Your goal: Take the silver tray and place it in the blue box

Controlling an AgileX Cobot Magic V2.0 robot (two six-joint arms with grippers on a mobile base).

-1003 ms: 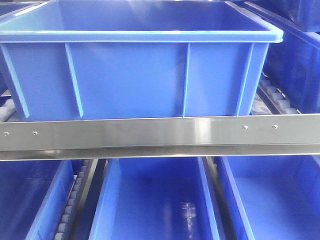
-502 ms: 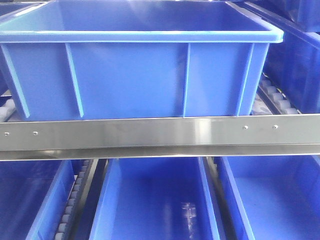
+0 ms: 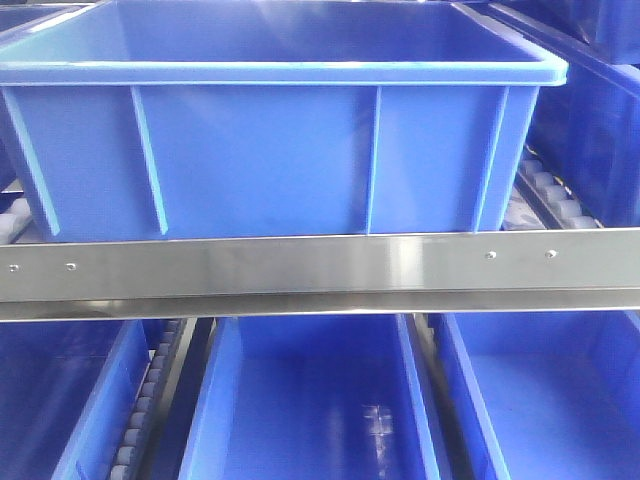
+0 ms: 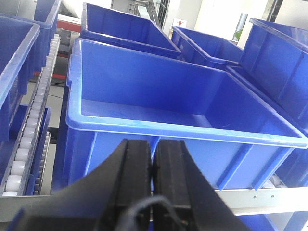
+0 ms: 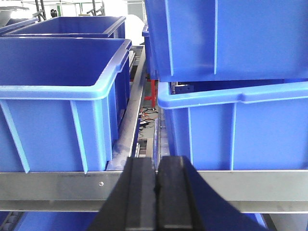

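Observation:
The blue box [image 3: 260,160] fills the upper half of the front view, standing on a rack shelf. In the left wrist view the blue box [image 4: 183,131] lies just beyond my left gripper [image 4: 153,159], whose black fingers are pressed together with nothing between them. The part of the box floor that shows holds nothing. My right gripper [image 5: 155,175] is also shut and holds nothing. It hangs before the gap between the blue box [image 5: 48,130] on the left and a stack of boxes on the right. The silver tray is out of view.
A steel shelf rail [image 3: 320,265] runs across in front of the box. More blue boxes [image 3: 310,400] sit on the level below. Roller tracks [image 4: 29,130] flank the box. Two stacked blue boxes [image 5: 231,130] stand close on the right.

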